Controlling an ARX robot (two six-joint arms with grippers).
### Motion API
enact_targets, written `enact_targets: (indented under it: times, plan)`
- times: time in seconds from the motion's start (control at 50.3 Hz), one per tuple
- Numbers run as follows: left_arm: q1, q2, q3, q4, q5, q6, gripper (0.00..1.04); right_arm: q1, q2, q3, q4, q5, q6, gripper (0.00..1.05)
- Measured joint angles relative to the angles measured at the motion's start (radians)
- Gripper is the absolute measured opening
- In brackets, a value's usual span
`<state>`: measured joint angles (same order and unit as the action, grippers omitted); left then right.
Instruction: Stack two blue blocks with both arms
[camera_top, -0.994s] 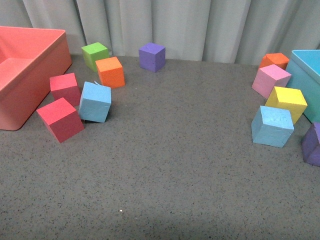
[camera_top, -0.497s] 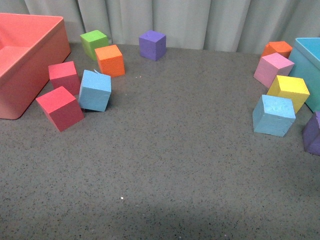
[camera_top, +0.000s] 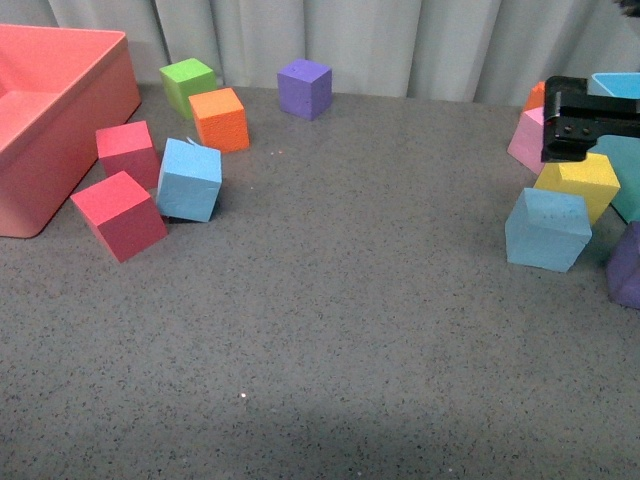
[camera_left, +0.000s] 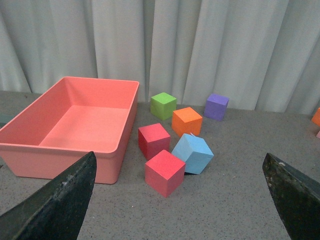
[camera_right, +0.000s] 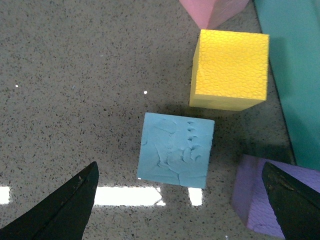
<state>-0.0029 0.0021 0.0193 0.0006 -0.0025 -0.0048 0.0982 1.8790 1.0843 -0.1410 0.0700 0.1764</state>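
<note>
**Both grippers spread wide, a blue block before each**

Right wrist view: the right gripper (camera_right: 179, 167) has its fingers spread wide and holds nothing. The right blue block (camera_right: 175, 150) lies on the table (camera_right: 75, 75) below the gap between them, untouched. A yellow cube (camera_right: 230, 69) sits just past it, and a purple cube (camera_right: 272, 192) lies near one finger.

Left wrist view: the left gripper (camera_left: 178, 154) is equally wide and empty. The left blue block (camera_left: 192, 154) rests well ahead, just beside a red cube (camera_left: 165, 172).

Only the front view shows both blocks together, well apart, and of the arms it shows just the right arm (camera_top: 590, 120).
</note>
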Motion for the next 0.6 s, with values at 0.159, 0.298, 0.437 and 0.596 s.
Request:
enact_targets:
  times: [0.159,0.298,0.437,0.596]
  plan:
    - [0.0,0.0,0.0,0.0,0.0,0.0,0.98,0.009,0.12,0.14,-0.157,0.015,0.064,0.95]
    - [0.0,0.0,0.0,0.0,0.0,0.0,0.98,0.01,0.198,0.203,-0.224,0.037,0.09,0.95]
    - [0.0,0.0,0.0,0.0,0.0,0.0,0.98,0.007,0.259,0.249,-0.232,0.04,0.098,0.95]
    - [0.0,0.0,0.0,0.0,0.0,0.0,0.98,0.015,0.329,0.289,-0.231,0.034,0.104,0.95]
